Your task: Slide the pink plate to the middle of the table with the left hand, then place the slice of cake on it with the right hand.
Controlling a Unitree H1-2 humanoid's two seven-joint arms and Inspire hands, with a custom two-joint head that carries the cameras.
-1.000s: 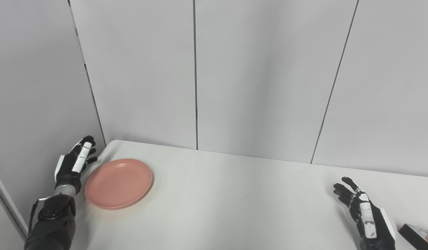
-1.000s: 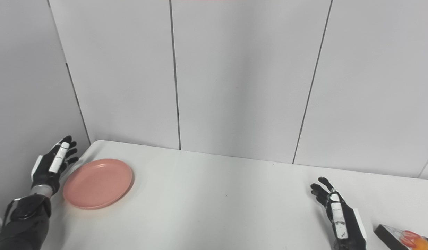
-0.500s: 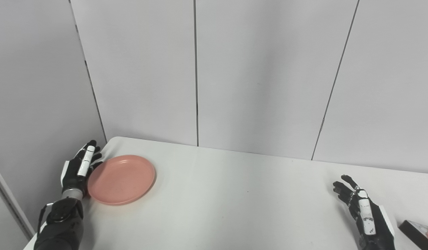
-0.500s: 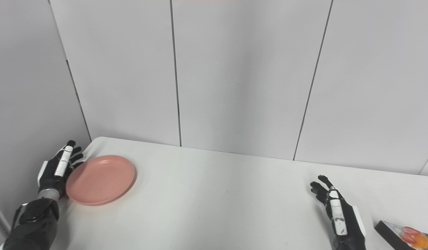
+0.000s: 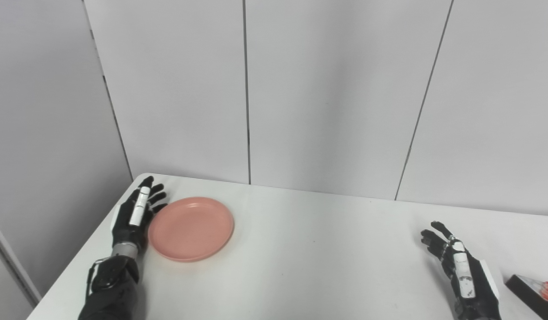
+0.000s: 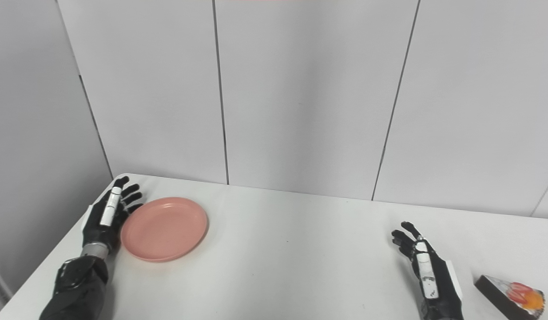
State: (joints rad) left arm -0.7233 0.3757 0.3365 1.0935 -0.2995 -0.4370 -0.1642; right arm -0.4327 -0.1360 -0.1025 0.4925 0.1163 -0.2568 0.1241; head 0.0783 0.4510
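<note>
Pushing pink plate (image 5: 191, 228) rightward, left robot hand (image 5: 134, 217) against rim.

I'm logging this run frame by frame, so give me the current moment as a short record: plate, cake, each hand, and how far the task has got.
plate: pink plate, empty, on the left part of the white table, not yet in the middle
cake: slice of cake on the table near the right edge, beside the right hand
left hand: left hand open, flat against the plate's left rim
right hand: right hand open, holding nothing, apart from the cake
task stage: plate slide under way; cake not yet picked up
</note>
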